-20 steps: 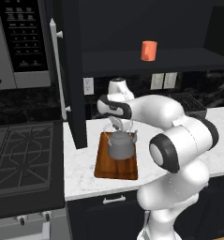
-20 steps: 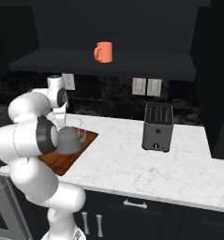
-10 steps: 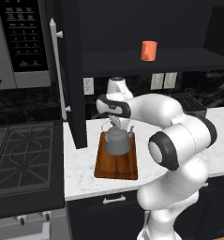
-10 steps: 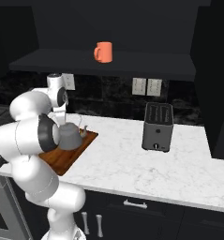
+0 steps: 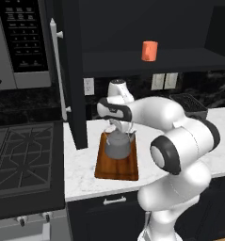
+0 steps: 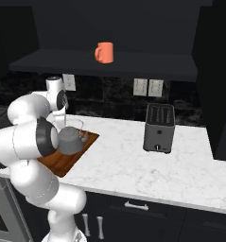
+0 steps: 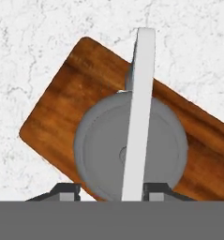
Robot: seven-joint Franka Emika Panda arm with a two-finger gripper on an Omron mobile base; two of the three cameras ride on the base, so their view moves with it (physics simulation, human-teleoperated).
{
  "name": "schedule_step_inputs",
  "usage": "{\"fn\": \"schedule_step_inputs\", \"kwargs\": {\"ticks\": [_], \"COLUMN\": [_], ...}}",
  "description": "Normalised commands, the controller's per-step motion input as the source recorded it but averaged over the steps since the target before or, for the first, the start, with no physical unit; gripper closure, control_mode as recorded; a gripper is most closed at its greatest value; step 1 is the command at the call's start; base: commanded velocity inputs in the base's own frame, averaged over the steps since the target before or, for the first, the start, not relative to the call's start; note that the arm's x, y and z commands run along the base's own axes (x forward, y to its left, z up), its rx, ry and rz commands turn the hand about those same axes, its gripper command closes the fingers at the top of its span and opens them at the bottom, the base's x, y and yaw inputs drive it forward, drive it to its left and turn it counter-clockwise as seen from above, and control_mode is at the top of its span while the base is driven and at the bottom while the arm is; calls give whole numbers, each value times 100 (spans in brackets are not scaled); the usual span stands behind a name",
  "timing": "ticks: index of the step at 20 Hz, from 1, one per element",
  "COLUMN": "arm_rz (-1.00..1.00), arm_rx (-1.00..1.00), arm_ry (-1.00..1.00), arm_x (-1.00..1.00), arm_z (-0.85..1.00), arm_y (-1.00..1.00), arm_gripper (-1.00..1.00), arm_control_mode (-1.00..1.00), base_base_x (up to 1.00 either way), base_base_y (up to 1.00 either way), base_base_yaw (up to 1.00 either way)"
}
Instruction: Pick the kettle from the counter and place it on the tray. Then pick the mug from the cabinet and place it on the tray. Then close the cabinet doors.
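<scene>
The jaws (image 7: 111,192) hang directly above the kettle (image 5: 117,147) and stand spread: in the hand view one dark fingertip (image 7: 66,191) shows on each side of the pale handle strip, with a gap between only the left tip and the strip, so the jaws pinch nothing. In the left base view the gripper sits just over the top of the kettle's arched wire handle (image 7: 139,112).

The kettle rests upright on the tray (image 5: 103,164), on the part of it farther from the robot. In the hand view its round grey body (image 7: 99,154) lies inside the tray's outline, the spout end pointing toward the far long edge. The tray (image 7: 52,112) lies flat on the desk (image 6: 133,165), with white marble surface visible around its edges.

Farther along the desk, well apart from the tray, the toaster (image 6: 159,128) stands upright near the back wall.

Above the desk, the mug (image 6: 104,52) stands upright on the shelf of the cabinet (image 6: 147,66), handle to one side in the right base view. The cabinet is open: one cabinet door (image 5: 69,70) stands swung outward, its silver bar handle (image 5: 57,75) facing the microwave (image 5: 20,42). The stove (image 5: 20,155) lies below the microwave.
</scene>
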Motion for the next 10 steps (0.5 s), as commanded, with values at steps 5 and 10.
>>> {"fn": "schedule_step_inputs", "kwargs": {"ticks": [5, 10], "arm_rz": [0, 0], "arm_rx": [0, 1], "arm_ry": [-3, -15], "arm_x": [-53, -80], "arm_z": [7, 61], "arm_y": [0, -11], "arm_gripper": [-100, -100], "arm_control_mode": [-100, -100], "base_base_x": [0, 0], "base_base_y": [0, 0], "base_base_yaw": [0, 0]}}
